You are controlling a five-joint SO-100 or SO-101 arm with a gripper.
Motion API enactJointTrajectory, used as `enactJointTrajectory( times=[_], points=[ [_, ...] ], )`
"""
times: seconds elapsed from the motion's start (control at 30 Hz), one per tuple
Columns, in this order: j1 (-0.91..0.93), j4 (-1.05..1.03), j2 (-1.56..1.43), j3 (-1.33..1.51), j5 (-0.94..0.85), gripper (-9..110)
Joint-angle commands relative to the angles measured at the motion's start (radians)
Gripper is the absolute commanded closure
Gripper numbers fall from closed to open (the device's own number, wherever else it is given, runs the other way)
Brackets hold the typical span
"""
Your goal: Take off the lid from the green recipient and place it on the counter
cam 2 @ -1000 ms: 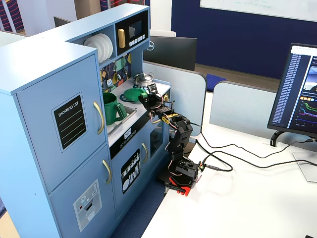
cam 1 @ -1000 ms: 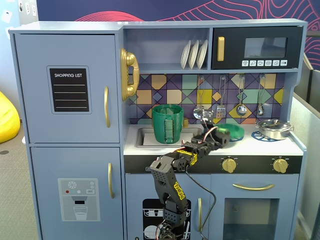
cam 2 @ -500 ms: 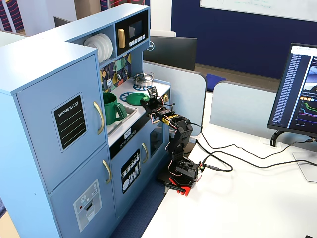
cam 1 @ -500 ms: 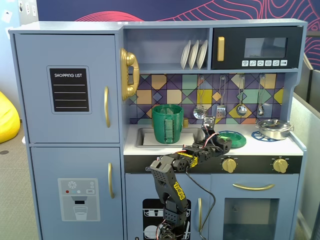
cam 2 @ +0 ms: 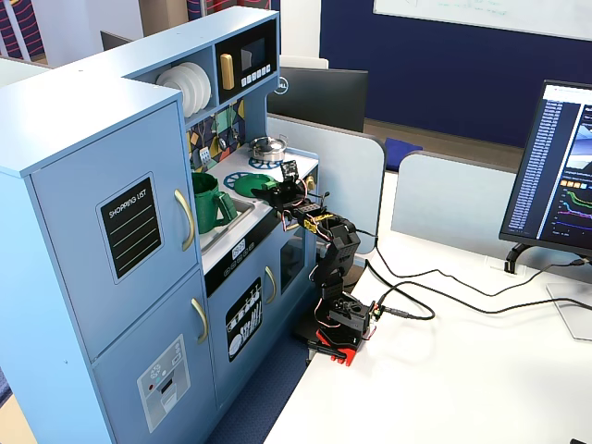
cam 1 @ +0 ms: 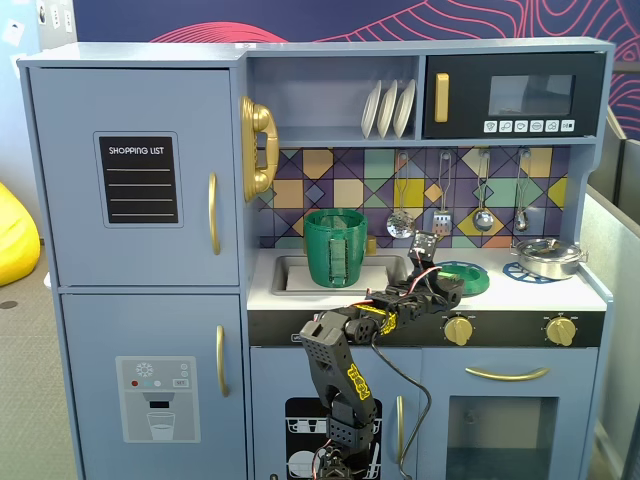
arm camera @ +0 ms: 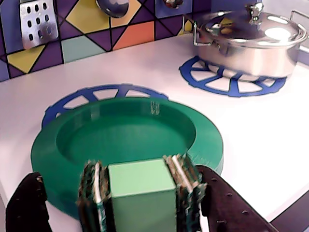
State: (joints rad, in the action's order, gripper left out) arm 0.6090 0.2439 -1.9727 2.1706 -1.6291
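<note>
- Lid [arm camera: 128, 137]: lies flat on the counter [arm camera: 270, 130], hollow side up, over a blue burner ring [arm camera: 72, 99]
- Gripper [arm camera: 140, 186]: fingers clamped on the lid's handle, in the wrist view
- Green recipient [cam 1: 336, 247]: upright in the sink, open-topped, ribbed strip facing front, well left of the lid
- Steel pot [arm camera: 251, 36]: on the far burner

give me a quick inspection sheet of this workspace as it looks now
surface: counter pale, printed burner rings
job's things: lid flat on the counter over a burner ring; green recipient open-topped in the sink
clutter: steel pot on the other ring
grippers: gripper with jaws shut on the lid's handle
cables: wires along the arm, leads across the desk
surroundings: monitor, hanging utensils, plates
</note>
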Motion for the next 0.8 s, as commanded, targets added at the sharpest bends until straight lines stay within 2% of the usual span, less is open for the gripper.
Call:
enactJointTrajectory(
  times=[0.0,0.3,0.53,0.77],
  points=[
    [0.017,-0.026,-0.069,-0.1,0.011,66],
    [0.023,-0.314,-0.333,-0.138,-0.014,68],
    [-0.054,-0.775,-0.813,0.117,-0.046,77],
    [-0.238,-1.143,-1.094,0.29,-0.078,85]
  ],
)
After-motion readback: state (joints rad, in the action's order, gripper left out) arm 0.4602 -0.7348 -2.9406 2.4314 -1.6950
